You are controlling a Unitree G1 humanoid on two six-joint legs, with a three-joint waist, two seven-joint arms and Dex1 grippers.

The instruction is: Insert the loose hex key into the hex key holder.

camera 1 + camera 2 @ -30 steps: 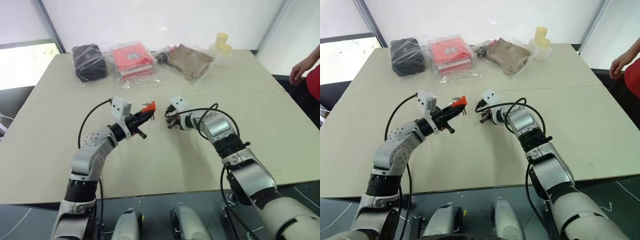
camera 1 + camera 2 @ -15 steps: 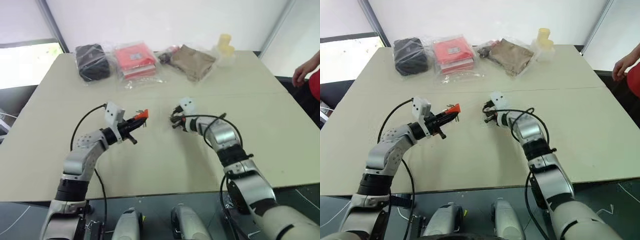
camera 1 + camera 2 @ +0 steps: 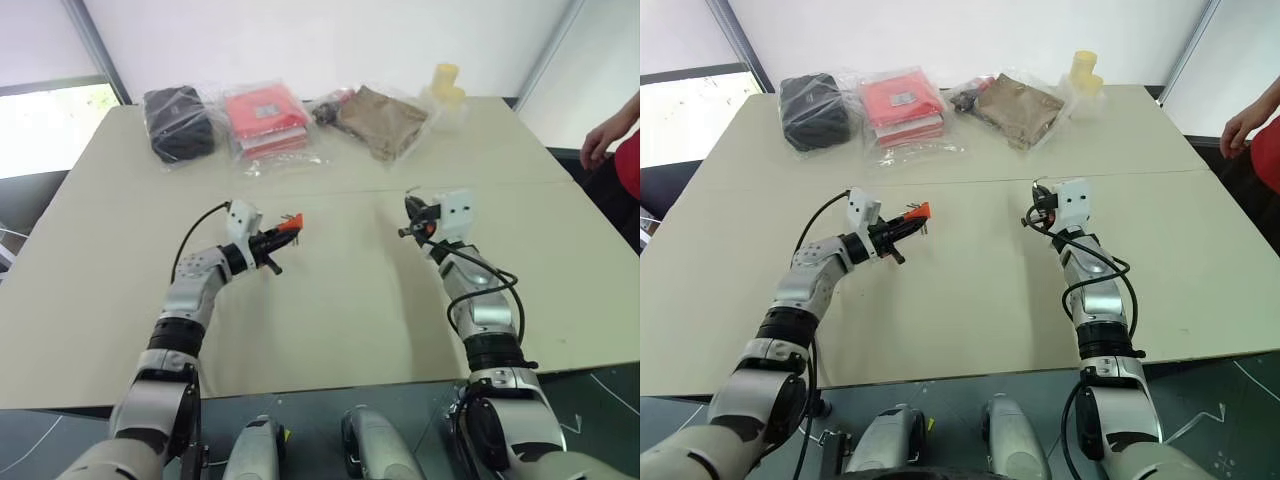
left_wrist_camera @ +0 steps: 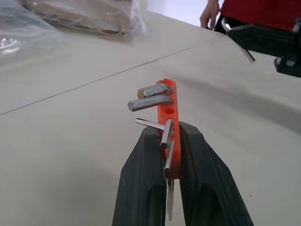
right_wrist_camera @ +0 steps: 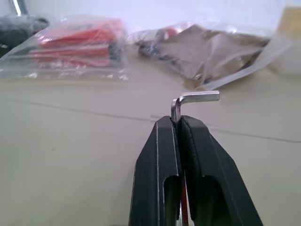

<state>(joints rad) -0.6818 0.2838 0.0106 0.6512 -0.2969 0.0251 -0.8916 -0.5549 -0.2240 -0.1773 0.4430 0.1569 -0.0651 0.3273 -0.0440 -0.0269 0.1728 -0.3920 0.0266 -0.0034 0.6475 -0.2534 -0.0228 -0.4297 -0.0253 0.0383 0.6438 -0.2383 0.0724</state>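
Looking along the left tool, we see its two black fingers clamped on the holder, a slim orange plastic block with grey, square-ended metal keys jutting from one side. The right tool pinches the key, a thin L-shaped rod whose short leg bends off sideways just above the fingertips. Both arms reach out low over the smooth beige counter, tools well apart. Beyond them lie crinkled clear bags of red, black and tan goods. A hand shows at the counter's edge, cut off. The key's long leg is hidden between the fingers.
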